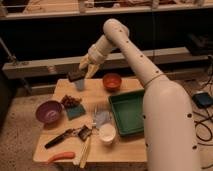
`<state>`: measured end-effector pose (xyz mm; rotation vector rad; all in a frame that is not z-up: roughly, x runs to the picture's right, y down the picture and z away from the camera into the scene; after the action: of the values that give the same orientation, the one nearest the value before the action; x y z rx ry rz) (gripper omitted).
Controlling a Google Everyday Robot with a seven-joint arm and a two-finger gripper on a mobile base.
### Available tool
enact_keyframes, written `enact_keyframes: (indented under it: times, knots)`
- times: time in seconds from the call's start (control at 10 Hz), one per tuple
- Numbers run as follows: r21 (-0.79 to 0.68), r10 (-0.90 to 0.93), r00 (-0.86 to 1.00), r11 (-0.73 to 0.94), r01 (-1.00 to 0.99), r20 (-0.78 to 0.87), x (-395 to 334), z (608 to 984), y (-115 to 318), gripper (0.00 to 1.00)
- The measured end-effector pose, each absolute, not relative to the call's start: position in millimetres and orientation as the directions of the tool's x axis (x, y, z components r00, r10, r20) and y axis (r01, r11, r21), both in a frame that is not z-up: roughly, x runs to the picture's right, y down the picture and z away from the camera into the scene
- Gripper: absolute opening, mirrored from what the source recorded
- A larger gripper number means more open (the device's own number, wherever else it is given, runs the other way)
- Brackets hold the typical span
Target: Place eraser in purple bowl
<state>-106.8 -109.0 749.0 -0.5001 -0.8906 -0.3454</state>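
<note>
Holding the eraser (75,75) clear of the worktop (60,146), clenched in the jaws of the gripper (80,72), above the far-left corner; judging this as mid-transport, with the grasp made and the drop not yet done; waiting at 7 o'clock from the gripper, well apart, the purple bowl (49,111), with the teal sponge (76,112) at its 3 o'clock; calling next for a swing toward 7 o'clock, centring over the bowl, lowering, then releasing; avoiding the orange-red bowl (112,81) at 4 o'clock.

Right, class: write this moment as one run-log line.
phase: carry | gripper: shut on eraser, raised above table far-left corner | purple bowl: left side, eraser not in it | placing: not yet done
</note>
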Motion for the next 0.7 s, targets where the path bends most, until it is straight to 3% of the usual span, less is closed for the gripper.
enact_keyframes:
  times: [0.7]
  knots:
    - [-0.249, -0.087, 0.552, 0.827, 0.505, 0.83, -132, 748, -108, 0.0]
